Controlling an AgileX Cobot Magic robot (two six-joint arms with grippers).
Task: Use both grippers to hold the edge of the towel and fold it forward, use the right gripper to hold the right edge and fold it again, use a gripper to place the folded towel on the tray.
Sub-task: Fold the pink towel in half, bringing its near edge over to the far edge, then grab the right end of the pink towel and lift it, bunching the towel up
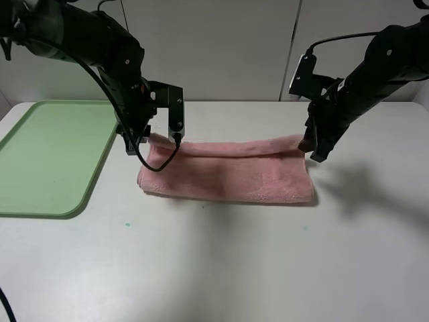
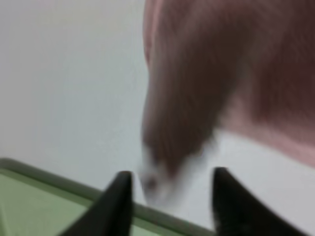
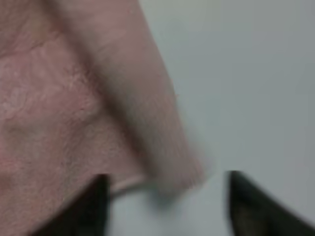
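We see the green tray [image 1: 40, 168] at the desk's [image 1: 214, 268] left edge, the pink towel [image 1: 228, 178] folded double beside it, left gripper [image 1: 153, 142] and right gripper [image 1: 312, 151] released.

No legible text, no labels — none

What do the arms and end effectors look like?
The left arm and right arm are bulky and black. The left end effector has forked black fingers, a black plate and a looping black cable. The right end effector looks black too, with a cable arching above.
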